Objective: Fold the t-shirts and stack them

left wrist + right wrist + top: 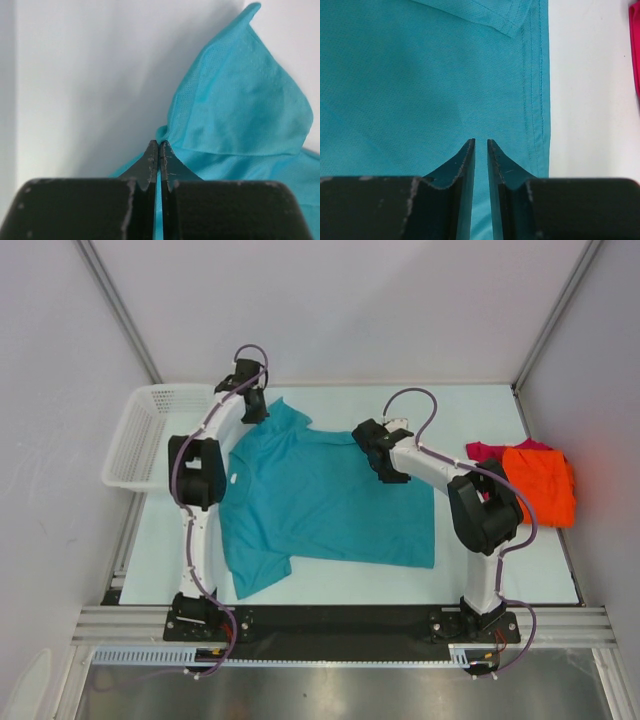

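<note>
The teal-blue t-shirt [320, 500] lies spread flat on the table, collar toward the left arm. My left gripper [253, 410] is at its far sleeve. In the left wrist view that gripper [159, 145] is shut on teal cloth [240, 110], with a thin strip showing between the fingers and the sleeve peaked up behind them. My right gripper [380, 455] hovers over the shirt's far right part. In the right wrist view its jaws [481, 142] stand narrowly open above flat teal cloth [420, 75], close to the stitched hem. The orange t-shirt [542, 485] rests folded on the magenta-red one [490, 450] at the right.
A white mesh basket [150, 435] sits at the table's far left edge, beside the left arm. A sliver of magenta cloth [636, 45] shows at the right edge of the right wrist view. Grey walls enclose the table on three sides.
</note>
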Controlling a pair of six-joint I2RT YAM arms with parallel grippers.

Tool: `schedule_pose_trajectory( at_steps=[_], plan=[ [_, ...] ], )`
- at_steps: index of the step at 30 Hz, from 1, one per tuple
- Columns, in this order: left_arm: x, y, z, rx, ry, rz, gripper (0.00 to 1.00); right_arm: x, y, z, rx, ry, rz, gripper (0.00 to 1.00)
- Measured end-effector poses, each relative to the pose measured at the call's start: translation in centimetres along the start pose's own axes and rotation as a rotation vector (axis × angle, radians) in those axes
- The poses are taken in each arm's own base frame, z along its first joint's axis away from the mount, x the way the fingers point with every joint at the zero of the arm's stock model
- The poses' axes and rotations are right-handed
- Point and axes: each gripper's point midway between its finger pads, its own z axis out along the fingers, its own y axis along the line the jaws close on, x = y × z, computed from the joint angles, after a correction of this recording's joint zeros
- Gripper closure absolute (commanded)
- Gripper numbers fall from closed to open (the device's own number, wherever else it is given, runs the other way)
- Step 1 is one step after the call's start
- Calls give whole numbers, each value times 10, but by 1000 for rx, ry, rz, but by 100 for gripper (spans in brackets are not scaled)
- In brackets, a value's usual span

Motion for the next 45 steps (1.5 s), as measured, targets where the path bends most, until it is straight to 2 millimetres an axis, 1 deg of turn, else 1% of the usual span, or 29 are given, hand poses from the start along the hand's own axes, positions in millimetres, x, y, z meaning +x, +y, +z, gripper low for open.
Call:
schedule_pose_trajectory(
  at_steps=[2, 5, 9, 11, 13, 16, 18, 21, 24, 27, 30, 32, 35, 36, 38, 40, 42, 44, 45],
  plan=[
    [6, 2, -4, -2, 10, 2, 100, 0, 0, 0, 1, 0, 0, 79],
    [16, 3, -17, 0, 15, 7, 100, 0, 0, 0, 2, -1, 0, 79],
    [32, 4, -44, 10, 8, 16, 100, 0, 0, 0, 2, -3, 1, 79],
    [35, 0, -57, 22, -5, 25, 100, 0, 0, 0, 1, -3, 1, 79],
    [33, -8, -66, 38, -28, 34, 100, -1, 0, 0, 1, -3, 1, 79],
    [28, -21, -73, 55, -63, 47, 100, 1, 0, 1, 3, -1, 0, 79],
    [29, -25, -76, 60, -77, 53, 100, 4, -1, 3, 6, 3, -4, 79],
    [37, -29, -80, 63, -77, 67, 100, 9, -3, 5, 12, 13, -12, 79],
    [46, -30, -90, 62, -87, 77, 100, 11, -3, 6, 14, 16, -13, 79],
    [59, -29, -106, 67, -104, 88, 100, 11, -3, 6, 12, 13, -8, 79],
    [77, -31, -132, 90, -128, 109, 100, 11, -2, 7, 10, 11, -5, 79],
    [87, -38, -151, 117, -146, 126, 100, 12, -2, 7, 10, 12, -3, 79],
    [97, -50, -172, 162, -176, 152, 100, 12, -1, 7, 7, 12, 1, 79],
    [100, -51, -176, 166, -183, 157, 100, 11, -1, 7, 6, 12, 2, 79],
    [114, -61, -183, 189, -178, 186, 100, 11, -1, 7, 6, 11, 4, 79],
    [130, -66, -184, 200, -160, 206, 100, 11, -1, 7, 5, 10, 7, 79],
    [151, -67, -180, 202, -122, 229, 100, 11, -1, 7, 4, 8, 9, 79],
    [170, -65, -176, 196, -80, 243, 88, 11, -2, 6, 4, 7, 11, 79],
    [178, -62, -174, 188, -60, 249, 77, 12, -3, 5, 3, 6, 11, 79]
  ],
)
